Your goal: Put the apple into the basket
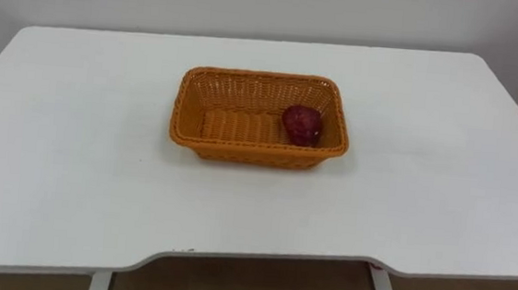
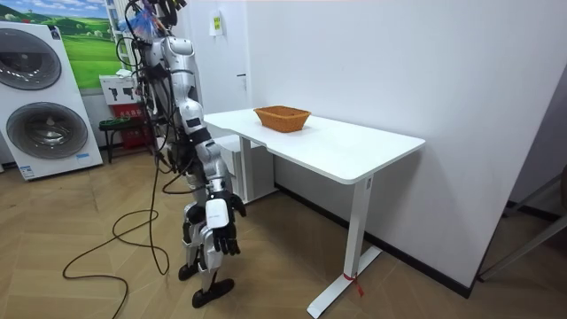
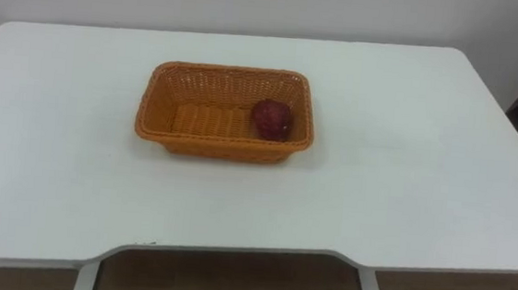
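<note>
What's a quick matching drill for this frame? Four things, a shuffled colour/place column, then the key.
1. apple
2. basket
3. table
4. washing machine

A. white, bears the basket
B. by the wall at the room view's left
C. dark red, at the basket's right end
D. orange wicker, mid-table

Pairs: 1-C, 2-D, 3-A, 4-B.

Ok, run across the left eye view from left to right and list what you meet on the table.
Bare table → left wall of the basket → basket's bare floor → apple → basket's right wall → bare table again.
</note>
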Controlling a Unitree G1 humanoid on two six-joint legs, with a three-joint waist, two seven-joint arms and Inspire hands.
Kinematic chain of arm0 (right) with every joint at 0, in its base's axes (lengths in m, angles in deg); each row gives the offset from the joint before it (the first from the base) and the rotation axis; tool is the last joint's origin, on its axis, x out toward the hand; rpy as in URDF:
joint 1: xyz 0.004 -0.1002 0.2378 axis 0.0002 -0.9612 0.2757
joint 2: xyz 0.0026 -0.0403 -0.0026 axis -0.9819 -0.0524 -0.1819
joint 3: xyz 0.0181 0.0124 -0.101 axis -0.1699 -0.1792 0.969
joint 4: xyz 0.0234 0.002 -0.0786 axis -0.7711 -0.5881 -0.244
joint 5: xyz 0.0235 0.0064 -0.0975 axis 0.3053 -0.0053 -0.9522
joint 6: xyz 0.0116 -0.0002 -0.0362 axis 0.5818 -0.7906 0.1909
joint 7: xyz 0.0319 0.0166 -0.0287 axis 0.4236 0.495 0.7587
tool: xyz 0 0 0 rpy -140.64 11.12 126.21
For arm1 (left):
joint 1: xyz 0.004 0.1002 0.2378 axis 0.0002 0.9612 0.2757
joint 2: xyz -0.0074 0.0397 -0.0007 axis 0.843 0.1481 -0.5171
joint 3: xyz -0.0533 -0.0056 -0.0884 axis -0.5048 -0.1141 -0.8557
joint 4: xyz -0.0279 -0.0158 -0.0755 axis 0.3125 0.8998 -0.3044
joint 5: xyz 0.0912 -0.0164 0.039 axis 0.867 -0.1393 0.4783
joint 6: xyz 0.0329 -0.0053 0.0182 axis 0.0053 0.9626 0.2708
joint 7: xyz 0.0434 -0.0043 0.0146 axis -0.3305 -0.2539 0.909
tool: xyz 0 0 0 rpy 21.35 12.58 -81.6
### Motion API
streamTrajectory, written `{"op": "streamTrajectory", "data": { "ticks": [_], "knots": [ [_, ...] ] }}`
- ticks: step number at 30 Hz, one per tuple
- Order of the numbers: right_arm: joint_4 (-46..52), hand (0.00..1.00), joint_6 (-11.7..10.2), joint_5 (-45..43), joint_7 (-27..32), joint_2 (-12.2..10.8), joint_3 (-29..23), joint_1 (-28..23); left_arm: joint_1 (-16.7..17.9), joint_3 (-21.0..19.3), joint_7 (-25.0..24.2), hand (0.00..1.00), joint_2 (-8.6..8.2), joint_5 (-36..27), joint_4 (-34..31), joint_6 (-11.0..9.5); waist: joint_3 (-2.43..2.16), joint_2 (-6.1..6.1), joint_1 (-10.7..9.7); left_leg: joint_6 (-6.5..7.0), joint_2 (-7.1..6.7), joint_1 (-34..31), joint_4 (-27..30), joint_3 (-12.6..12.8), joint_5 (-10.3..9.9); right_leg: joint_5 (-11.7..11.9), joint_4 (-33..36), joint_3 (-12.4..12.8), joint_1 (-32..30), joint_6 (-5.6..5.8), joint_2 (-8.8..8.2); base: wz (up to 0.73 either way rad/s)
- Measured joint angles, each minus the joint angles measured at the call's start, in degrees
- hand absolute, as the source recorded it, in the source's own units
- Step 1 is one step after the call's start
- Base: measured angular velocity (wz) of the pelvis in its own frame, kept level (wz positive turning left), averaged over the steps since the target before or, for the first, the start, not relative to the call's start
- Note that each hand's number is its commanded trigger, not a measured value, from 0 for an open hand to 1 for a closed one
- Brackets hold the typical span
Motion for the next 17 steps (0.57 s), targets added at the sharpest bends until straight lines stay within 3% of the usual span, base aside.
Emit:
{"op": "streamTrajectory", "data": {
  "ticks": [8,13,17],
  "knots": [
    [-2.26,0.0,2.62,-4.01,-10.4,-0.55,5.18,0.66,0.26,0.05,-0.13,0.0,-1.91,0.07,0.0,1.22,0.09,0.57,1.45,-0.01,-0.04,0.3,-0.25,-0.61,0.0,-0.15,-0.97,-0.97,0.81,0.0,-0.19,0.05],
    [-2.29,0.0,2.89,-8.03,-14.62,-0.66,9.52,0.6,0.35,0.29,-0.39,0.0,-2.09,0.07,0.08,1.68,0.12,0.55,1.59,-0.01,-0.05,0.32,-0.14,-0.52,0.0,-0.15,-1.12,-1.24,0.92,0.0,-0.21,0.0],
    [-2.4,0.0,3.58,-9.31,-16.79,-1.39,13.18,0.4,-0.73,2.73,-0.79,0.0,-2.15,-0.03,1.14,2.33,0.17,0.54,1.56,0.03,0.0,0.37,-0.07,-0.58,-0.05,-0.15,-1.81,-1.31,1.35,0.01,-0.34,0.03]
  ]
}}
